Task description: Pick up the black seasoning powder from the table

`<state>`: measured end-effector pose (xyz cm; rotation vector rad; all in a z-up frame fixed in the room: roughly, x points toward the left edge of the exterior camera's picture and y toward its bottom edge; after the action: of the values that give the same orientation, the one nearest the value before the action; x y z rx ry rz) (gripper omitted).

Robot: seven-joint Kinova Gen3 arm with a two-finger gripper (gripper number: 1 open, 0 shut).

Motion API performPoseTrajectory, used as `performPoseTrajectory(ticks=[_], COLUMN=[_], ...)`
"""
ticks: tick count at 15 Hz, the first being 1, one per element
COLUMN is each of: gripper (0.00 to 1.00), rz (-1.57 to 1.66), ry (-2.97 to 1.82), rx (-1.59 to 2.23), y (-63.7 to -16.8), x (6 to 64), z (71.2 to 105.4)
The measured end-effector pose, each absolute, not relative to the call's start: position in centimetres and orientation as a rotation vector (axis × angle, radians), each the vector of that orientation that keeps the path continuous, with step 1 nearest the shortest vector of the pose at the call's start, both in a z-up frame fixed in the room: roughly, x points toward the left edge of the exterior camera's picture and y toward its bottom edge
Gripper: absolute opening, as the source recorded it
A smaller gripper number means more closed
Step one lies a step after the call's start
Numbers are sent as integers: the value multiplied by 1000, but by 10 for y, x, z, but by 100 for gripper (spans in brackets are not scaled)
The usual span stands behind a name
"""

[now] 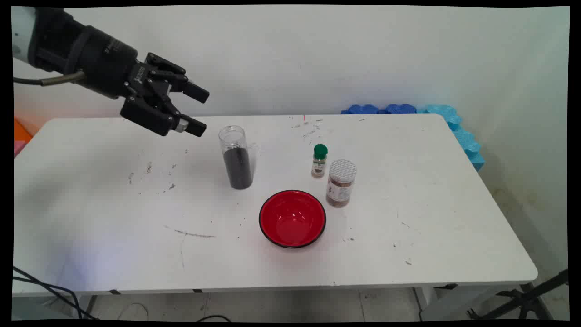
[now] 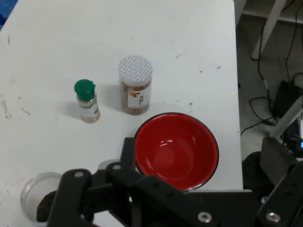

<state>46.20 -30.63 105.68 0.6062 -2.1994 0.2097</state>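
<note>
My black gripper (image 1: 201, 112) hangs open and empty above the table's back left, its fingers pointing right. Nearest to it, just to its right and lower, stands a tall clear lidless jar (image 1: 236, 157) partly filled with dark grains, seen at the hand view's lower left as the jar (image 2: 40, 201). An empty red bowl (image 1: 292, 219) with a black rim sits near the table's middle, and in the hand view the bowl (image 2: 176, 150) lies beyond my fingers (image 2: 127, 152). Beyond it stand a small green-capped bottle (image 1: 319, 161) (image 2: 87, 100) and a brown spice jar (image 1: 341, 183) (image 2: 135, 85) with a white perforated lid.
The white table (image 1: 113, 218) carries scuffs and dark specks. Blue foam pieces (image 1: 408, 109) line its back right corner and right edge. An orange object (image 1: 20, 131) lies off the left edge. Black cables (image 1: 41, 286) run at the front left; a black stand (image 1: 522, 302) sits on the floor at right.
</note>
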Motion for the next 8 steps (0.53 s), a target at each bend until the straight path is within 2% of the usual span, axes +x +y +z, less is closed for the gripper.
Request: performPoseTrajectory(ticks=[8], gripper=[100], rz=[253], ry=[-2233], rx=[710], y=[-312], x=[482], z=[1029])
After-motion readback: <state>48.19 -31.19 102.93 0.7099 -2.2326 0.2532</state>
